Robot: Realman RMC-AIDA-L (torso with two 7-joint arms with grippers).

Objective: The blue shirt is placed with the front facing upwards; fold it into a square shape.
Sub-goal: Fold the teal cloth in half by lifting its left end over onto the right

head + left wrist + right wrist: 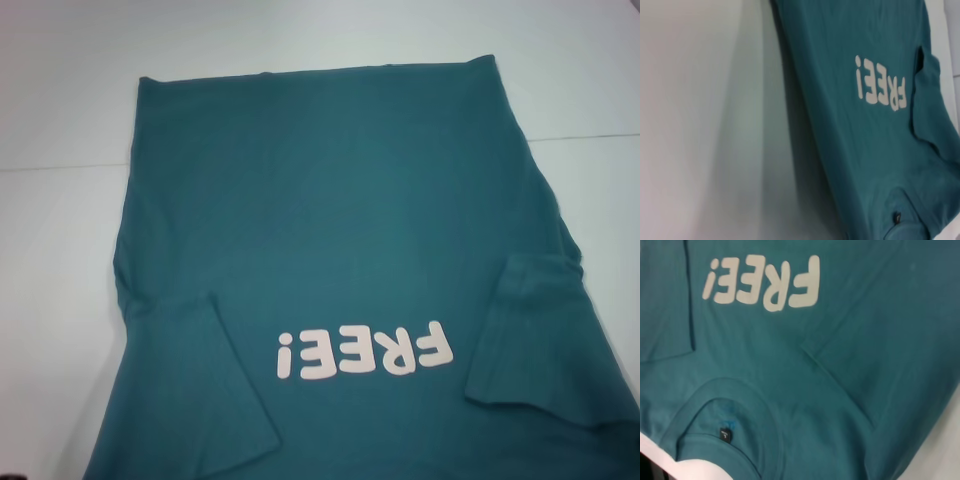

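The place looks like a plain test bench in a lab or robot workroom rather than a home. A bare white table (60, 300) fills almost every view, smooth and without cloth or pattern, with a thin seam (580, 137) running across it as though two panels meet. The only thing laid out is a blue shirt (330, 230), spread flat and alone. Nothing homely shows around it, though the views are too tight to tell the room for certain
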